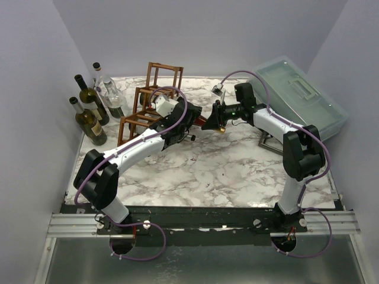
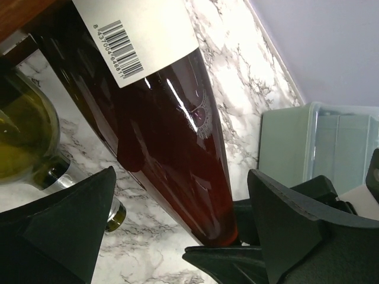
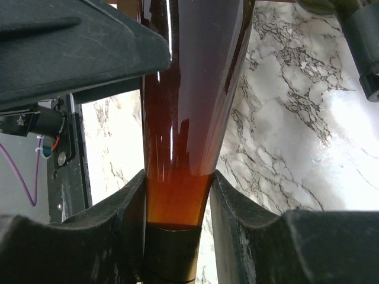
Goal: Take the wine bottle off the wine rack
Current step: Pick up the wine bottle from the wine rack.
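Right gripper (image 3: pixel 177 183) pinches the wine bottle (image 2: pixel 166 118) neck, left gripper (image 2: pixel 180 177) gapes — bottle may pivot, perhaps snagging the wine rack (image 1: pixel 147 89).

Marble table (image 1: pixel 207 171): wine rack (image 1: pixel 147 90), bottles (image 1: pixel 92 125), toolbox (image 1: pixel 296 97)

One amber wine bottle (image 2: pixel 172 154), three standing bottles (image 1: pixel 92 126), one wine rack (image 1: pixel 164 65), one plastic box (image 1: pixel 299 97), two arms (image 1: pixel 142 145).

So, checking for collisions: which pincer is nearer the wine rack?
Left. The left pincer sits right beside the wine rack, open around the wine bottle's body; the right pincer is farther right, shut on its neck.
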Tool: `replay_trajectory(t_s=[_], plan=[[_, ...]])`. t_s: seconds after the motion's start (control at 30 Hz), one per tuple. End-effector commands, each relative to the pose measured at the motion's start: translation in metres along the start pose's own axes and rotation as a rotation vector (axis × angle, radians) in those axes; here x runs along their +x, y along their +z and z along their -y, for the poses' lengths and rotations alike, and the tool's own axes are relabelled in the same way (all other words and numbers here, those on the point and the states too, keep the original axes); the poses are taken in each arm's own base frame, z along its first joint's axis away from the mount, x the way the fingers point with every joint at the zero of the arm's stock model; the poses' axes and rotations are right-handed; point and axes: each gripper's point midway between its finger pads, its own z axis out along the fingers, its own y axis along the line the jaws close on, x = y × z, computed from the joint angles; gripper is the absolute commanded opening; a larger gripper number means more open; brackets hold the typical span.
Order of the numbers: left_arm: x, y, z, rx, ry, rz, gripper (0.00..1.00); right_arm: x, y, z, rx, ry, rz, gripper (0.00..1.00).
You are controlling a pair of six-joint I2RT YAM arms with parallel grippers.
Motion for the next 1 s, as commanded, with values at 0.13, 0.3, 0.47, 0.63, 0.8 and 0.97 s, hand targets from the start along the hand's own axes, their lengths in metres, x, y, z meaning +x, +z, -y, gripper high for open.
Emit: replay_trajectory(t_s=[0.13,0.3,0.47,0.63,0.8,0.97], plan=[[0.003,0.005,0.013,0.004,-0.020,-0.008,0.92,-0.088,-0.032,-0.061,-0.148,-0.356,0.195,0.00],[0.002,0.005,0.016,0.011,-0.022,-0.002,0.89,-0.088,-0.035,-0.068,-0.159,-0.359,0.195,0.00],[0.005,0.006,0.018,0.014,-0.019,-0.013,0.89,-0.090,-0.039,-0.072,-0.158,-0.378,0.205,0.00],[0.008,0.008,0.018,0.014,-0.017,-0.024,0.89,-0.090,-0.041,-0.077,-0.168,-0.351,0.203,0.00],[0.011,0.005,0.021,0.021,-0.023,-0.032,0.89,-0.086,-0.043,-0.079,-0.167,-0.342,0.191,0.00],[0.014,0.004,0.024,0.029,-0.020,-0.041,0.89,-0.084,-0.046,-0.082,-0.165,-0.358,0.191,0.00]])
